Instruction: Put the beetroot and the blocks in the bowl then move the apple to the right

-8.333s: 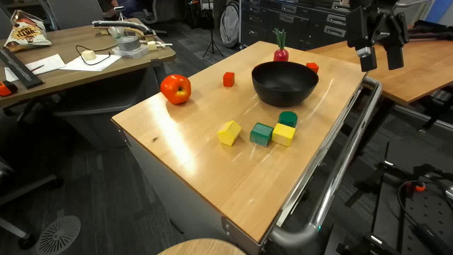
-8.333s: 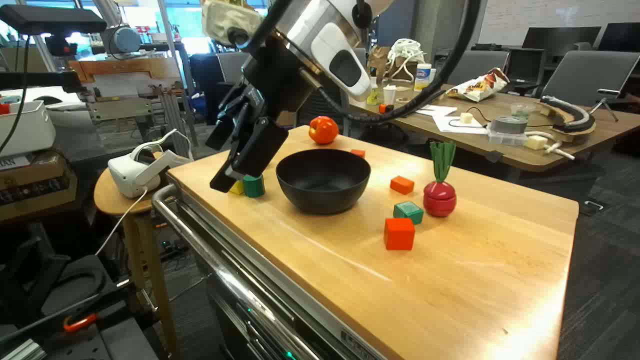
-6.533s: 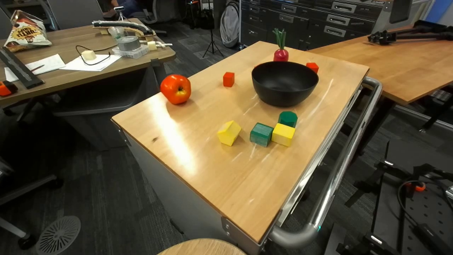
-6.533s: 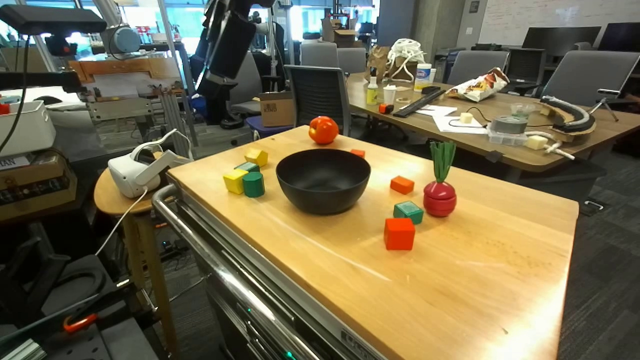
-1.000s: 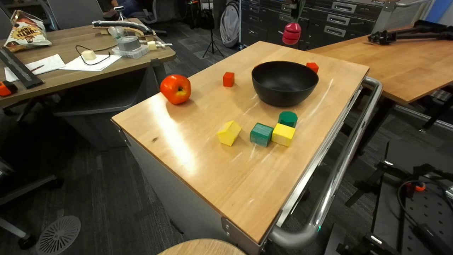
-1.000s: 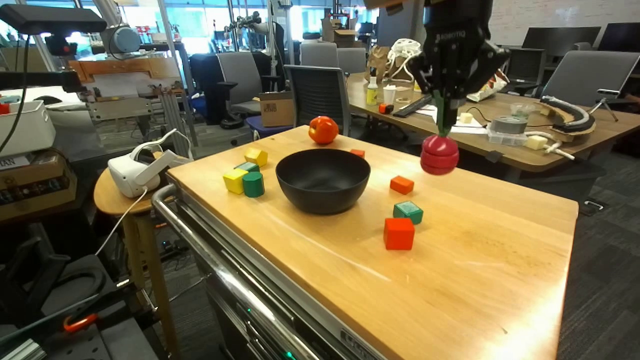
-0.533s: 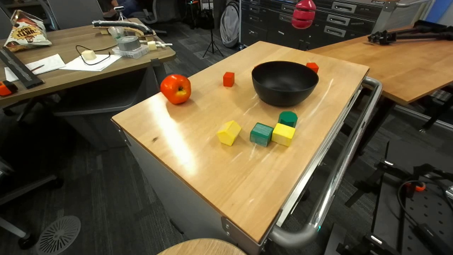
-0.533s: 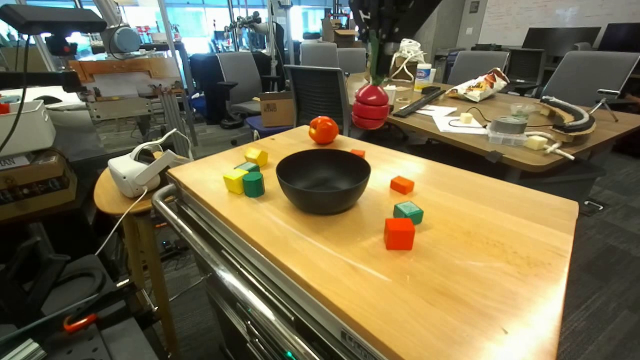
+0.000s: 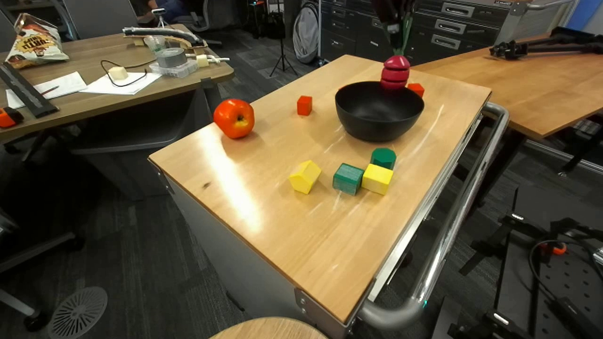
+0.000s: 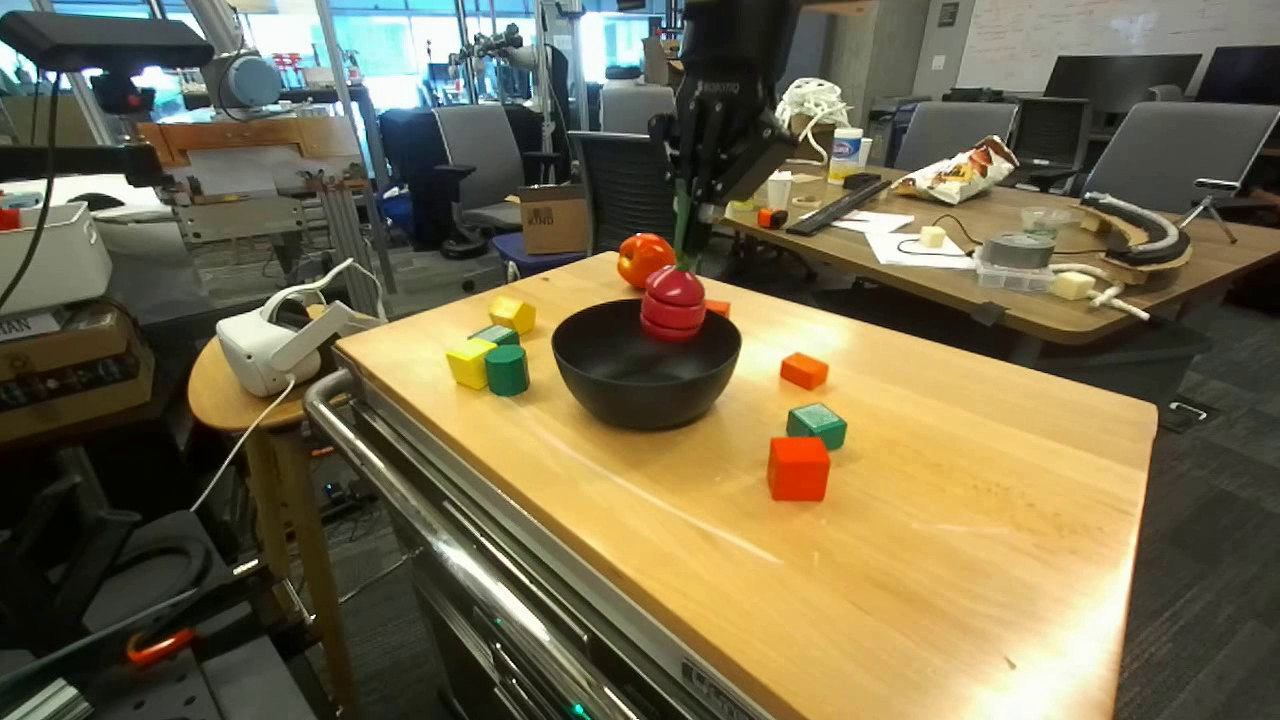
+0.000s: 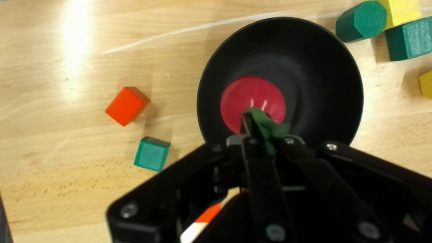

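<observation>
Wood tbl (image 10: 960, 560); gripper (image 10: 692, 220) pinches beet (image 10: 673, 303), hung just below. Wrist view: grn blk (image 11: 152, 155) left of gripper, hidden in an exterior view by bowl (image 9: 378, 123) beneath.

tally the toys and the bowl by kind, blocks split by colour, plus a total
Yellow blocks: 2
Green blocks: 3
Red-orange blocks: 3
Toy beetroot: 1
Toy apple: 1
Black bowl: 1
Total: 11
</observation>
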`<state>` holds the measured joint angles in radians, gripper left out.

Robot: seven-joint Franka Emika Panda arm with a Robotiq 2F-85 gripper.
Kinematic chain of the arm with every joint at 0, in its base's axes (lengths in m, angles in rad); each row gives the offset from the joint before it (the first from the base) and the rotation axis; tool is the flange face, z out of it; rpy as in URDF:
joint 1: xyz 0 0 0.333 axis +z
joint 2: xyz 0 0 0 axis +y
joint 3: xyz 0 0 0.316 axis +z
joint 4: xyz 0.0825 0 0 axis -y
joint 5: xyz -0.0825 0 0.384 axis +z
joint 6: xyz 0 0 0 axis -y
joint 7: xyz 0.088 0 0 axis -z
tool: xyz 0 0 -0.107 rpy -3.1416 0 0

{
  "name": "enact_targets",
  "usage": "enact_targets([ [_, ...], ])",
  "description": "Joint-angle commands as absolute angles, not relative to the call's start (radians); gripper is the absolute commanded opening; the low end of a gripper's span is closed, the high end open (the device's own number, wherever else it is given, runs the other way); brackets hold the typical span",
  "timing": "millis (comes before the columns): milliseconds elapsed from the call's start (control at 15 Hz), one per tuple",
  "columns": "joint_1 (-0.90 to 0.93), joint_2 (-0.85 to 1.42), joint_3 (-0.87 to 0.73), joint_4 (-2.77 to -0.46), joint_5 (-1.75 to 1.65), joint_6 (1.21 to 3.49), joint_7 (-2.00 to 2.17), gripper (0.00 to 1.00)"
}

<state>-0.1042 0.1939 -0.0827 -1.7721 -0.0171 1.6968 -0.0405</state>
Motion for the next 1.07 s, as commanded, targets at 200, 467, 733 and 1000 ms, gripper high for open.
enact_targets([
  [200,-0.076,0.248,-0.066,-1.811,-0.018,1.727,-0.008,0.01],
  [467,-0.068,0.197,-0.059,-1.845,-0.018,1.809,-0.018,0.45],
  [733,-0.074,0.123,-0.051,-1.813,0.045,1.921,-0.029,0.76],
  [1000,-0.076,0.119,-0.059,-1.773,0.103,1.9,-0.045,0.81],
])
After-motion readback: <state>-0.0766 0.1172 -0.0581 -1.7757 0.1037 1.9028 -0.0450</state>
